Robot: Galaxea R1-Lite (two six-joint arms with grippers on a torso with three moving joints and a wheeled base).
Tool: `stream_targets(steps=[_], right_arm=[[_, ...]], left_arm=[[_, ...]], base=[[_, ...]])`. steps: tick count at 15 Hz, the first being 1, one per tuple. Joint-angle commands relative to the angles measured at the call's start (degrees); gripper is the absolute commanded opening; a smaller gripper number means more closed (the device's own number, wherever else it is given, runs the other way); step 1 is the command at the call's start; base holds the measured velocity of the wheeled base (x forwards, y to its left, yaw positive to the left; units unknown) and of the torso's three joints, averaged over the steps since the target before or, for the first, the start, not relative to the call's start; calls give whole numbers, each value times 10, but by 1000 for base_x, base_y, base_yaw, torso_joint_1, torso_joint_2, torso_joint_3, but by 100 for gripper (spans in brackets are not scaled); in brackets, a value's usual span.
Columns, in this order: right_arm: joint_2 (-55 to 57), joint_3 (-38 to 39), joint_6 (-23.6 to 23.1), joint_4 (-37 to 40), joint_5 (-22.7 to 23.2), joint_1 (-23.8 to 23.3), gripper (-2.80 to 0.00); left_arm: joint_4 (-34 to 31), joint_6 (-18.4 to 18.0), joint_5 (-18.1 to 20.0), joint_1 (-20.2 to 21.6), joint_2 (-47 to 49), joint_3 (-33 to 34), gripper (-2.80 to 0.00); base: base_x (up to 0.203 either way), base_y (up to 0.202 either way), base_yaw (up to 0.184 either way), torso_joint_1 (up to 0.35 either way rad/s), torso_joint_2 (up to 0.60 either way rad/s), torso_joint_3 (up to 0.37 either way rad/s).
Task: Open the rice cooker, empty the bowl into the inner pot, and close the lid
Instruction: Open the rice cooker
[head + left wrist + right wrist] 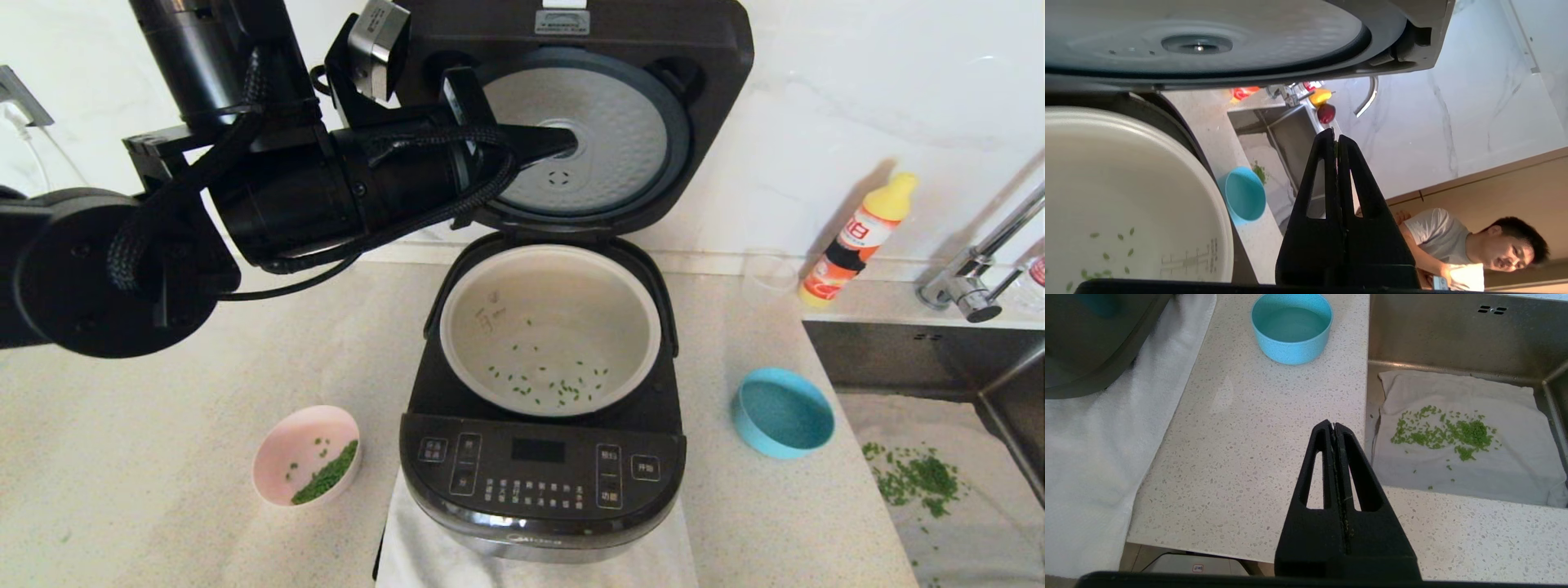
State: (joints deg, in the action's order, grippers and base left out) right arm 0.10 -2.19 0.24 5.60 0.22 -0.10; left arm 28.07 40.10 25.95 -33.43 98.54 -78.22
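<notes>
The rice cooker (543,482) stands open at the counter's middle. Its lid (604,139) is upright, dimpled silver underside facing me, also shown in the left wrist view (1208,41). The inner pot (563,286) holds a few green bits; it also shows in the left wrist view (1126,183). A pink bowl (306,453) with green bits sits left of the cooker. A blue bowl (784,412) sits empty on the right. My left gripper (563,145) (1336,139) is shut and empty, raised above the pot in front of the lid's underside. My right gripper (1333,425) is shut and empty over the counter near the sink.
A white towel (433,555) lies under the cooker. A yellow-orange bottle (857,241), a clear glass (771,273) and a tap (971,286) stand at the back right. The sink (914,478) holds a cloth with spilled green bits. A person (1474,245) shows beyond the counter.
</notes>
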Motion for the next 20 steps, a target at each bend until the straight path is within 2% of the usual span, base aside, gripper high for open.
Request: stream_targets(steps=[1,20], right_arm=[[0,0,0,0,0,0,-280],[0,0,0,0,0,0,-280]], left_arm=[[1,2,2,0,11,-8,-280],[0,0,2,16,43,-52,-280]], base=[[0,0,0,0,0,0],[0,0,0,0,0,0]])
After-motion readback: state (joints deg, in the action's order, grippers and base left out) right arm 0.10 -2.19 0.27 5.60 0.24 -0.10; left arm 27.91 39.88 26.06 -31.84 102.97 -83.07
